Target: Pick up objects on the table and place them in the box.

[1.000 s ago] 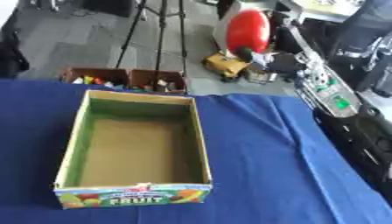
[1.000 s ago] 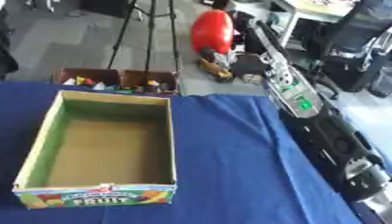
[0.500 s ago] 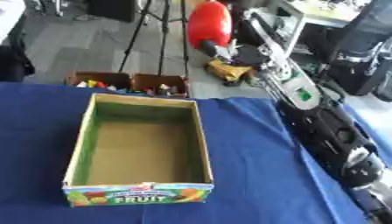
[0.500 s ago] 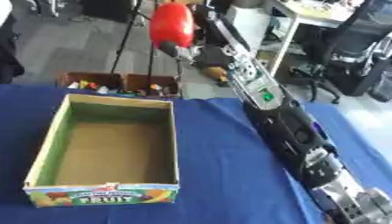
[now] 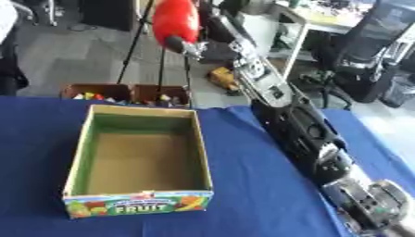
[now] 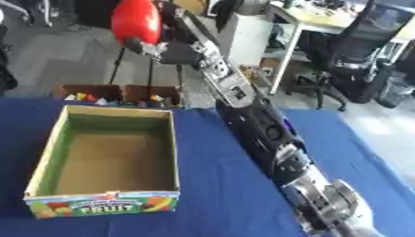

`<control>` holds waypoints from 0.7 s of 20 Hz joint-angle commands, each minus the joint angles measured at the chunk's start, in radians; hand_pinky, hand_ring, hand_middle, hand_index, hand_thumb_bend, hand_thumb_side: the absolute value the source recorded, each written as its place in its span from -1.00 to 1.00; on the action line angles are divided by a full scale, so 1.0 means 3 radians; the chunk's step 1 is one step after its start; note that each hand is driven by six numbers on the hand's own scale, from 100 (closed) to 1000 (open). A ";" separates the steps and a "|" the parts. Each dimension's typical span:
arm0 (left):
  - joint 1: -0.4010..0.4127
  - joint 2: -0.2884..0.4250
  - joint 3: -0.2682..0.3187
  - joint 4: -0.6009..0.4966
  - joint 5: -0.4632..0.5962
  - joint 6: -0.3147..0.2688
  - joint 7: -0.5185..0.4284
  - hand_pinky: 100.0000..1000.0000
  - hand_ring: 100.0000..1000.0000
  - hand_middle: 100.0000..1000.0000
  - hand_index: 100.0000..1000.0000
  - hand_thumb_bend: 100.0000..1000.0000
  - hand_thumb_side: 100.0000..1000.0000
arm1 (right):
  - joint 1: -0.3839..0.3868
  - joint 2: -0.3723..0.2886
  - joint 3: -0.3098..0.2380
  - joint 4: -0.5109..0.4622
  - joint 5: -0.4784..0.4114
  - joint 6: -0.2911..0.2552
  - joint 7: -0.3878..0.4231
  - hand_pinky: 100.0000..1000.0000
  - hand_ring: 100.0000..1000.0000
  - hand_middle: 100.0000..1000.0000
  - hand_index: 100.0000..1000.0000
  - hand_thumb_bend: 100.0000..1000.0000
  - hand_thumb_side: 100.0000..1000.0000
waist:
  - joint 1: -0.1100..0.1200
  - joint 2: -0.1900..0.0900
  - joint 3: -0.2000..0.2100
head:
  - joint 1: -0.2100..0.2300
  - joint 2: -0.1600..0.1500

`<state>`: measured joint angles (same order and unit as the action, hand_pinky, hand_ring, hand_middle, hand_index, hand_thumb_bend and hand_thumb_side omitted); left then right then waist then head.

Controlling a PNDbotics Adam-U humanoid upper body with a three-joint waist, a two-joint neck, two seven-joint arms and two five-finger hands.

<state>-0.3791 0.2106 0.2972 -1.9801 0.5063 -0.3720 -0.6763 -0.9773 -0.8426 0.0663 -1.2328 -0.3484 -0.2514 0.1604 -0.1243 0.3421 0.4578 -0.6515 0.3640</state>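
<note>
A cardboard box [image 5: 77, 155] with a "FRUIT" label on its front wall stands open on the blue table [image 5: 247, 185]; nothing shows inside it. My right arm reaches from the lower right corner up across the table. Its hand [image 6: 159, 47] is raised high beyond the box's far right corner, fingers curled on the lower end of a smooth red object [image 6: 135, 19] that stands upright above it. The left hand shows in neither view.
Beyond the table's far edge, two small brown boxes [image 5: 129, 94] holding colourful bits sit on the floor. A tripod [image 5: 134, 46], a white desk [image 6: 324, 28] and a black office chair [image 5: 365, 51] stand further back. My arm crosses the table's right half.
My right arm has swung left, carrying the red object from right of the box to above its far right corner. The camera has shifted too.
</note>
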 commanded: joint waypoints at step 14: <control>-0.0061 0.0102 -0.0029 -0.0066 0.0063 0.0067 0.0023 0.17 0.41 0.30 0.74 -1.00 0.54 | 0.0115 0.0307 0.0253 -0.0065 0.0625 -0.0108 0.0178 -0.49 0.62 -0.82 0.25 0.13 -0.69 | 0.0024 -0.0154 0.0009 | -0.0038 0.0088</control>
<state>-0.3869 0.2110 0.2926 -1.9801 0.5192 -0.3561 -0.6703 -0.9289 -0.7331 0.1437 -1.2277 -0.1827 -0.2744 0.2111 -0.1253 0.3199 0.4612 -0.6596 0.3865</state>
